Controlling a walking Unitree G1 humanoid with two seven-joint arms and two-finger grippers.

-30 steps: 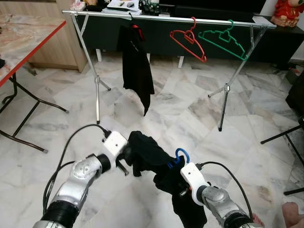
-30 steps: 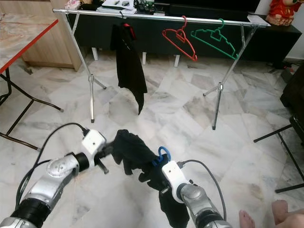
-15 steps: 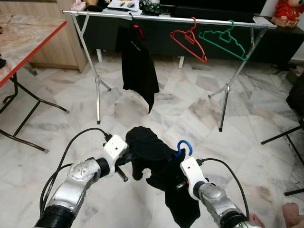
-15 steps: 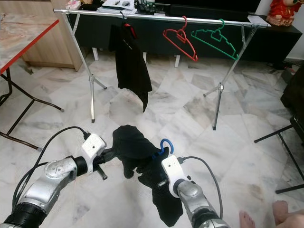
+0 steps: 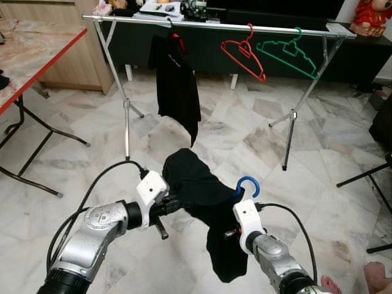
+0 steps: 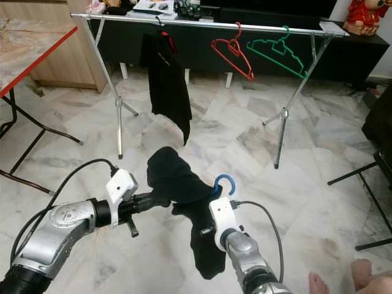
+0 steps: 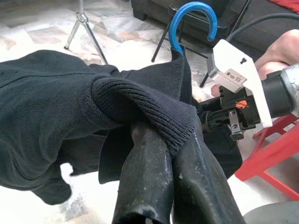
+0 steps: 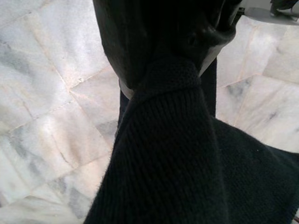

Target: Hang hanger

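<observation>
Red-edged table (image 5: pixel 37 46) stood at far left of the clothes rail (image 5: pixel 214 24). Left gripper (image 7: pixel 161 140), low and well in front of the rail, had its two fingers pressed together on a ribbed fold of the black sweater (image 5: pixel 196 184). The sweater hung between both grippers on the blue hanger (image 5: pixel 248 184), whose hook rose just above the right gripper (image 5: pixel 229 229). Right gripper's fingers were clamped on the sweater's knit at the hanger. On the rail itself hung a black garment (image 5: pixel 176 86), then a red hanger (image 5: pixel 244 54), then a green hanger (image 5: pixel 288 52). A person's bare foot (image 5: pixel 376 275) lay on the marble floor (image 5: pixel 245 141) at far right.
</observation>
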